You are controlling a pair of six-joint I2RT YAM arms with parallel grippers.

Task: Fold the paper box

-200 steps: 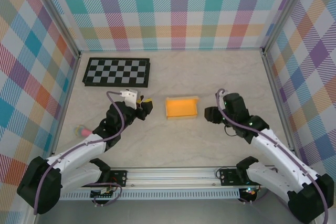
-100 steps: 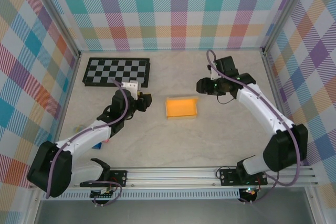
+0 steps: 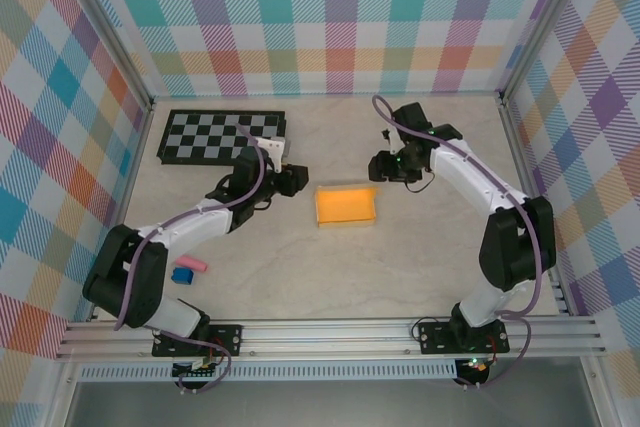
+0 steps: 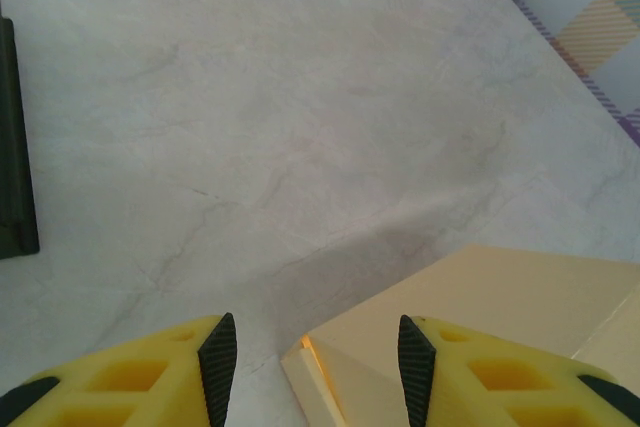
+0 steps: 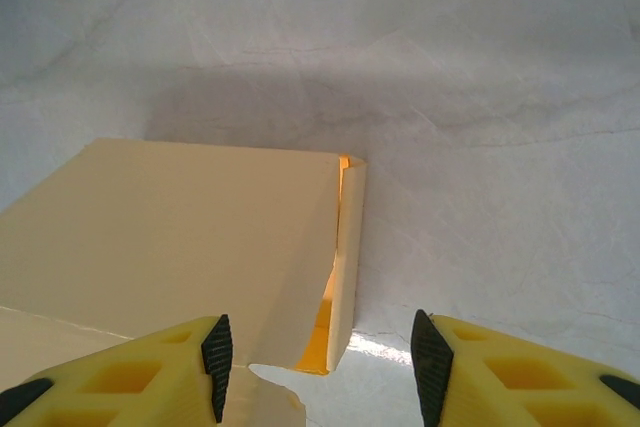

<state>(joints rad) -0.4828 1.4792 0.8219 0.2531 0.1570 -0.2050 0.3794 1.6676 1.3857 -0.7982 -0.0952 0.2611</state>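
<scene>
One yellow-orange paper box (image 3: pixel 346 205) lies mid-worktop (image 3: pixel 400 257) between two claws. The left claw (image 3: pixel 291 179) is near its left edge and the right claw (image 3: pixel 379 168) by its far right corner, both with fingers apart, holding nothing. One checkerboard (image 3: pixel 222 137) lies far left. One pink piece (image 3: pixel 192 264) and one blue piece (image 3: pixel 181 275) lie beside the left arm.

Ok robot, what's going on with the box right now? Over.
Left gripper open by box, far left corner. Right gripper open at far right corner. Box not held. Checkerboard well aside.
</scene>
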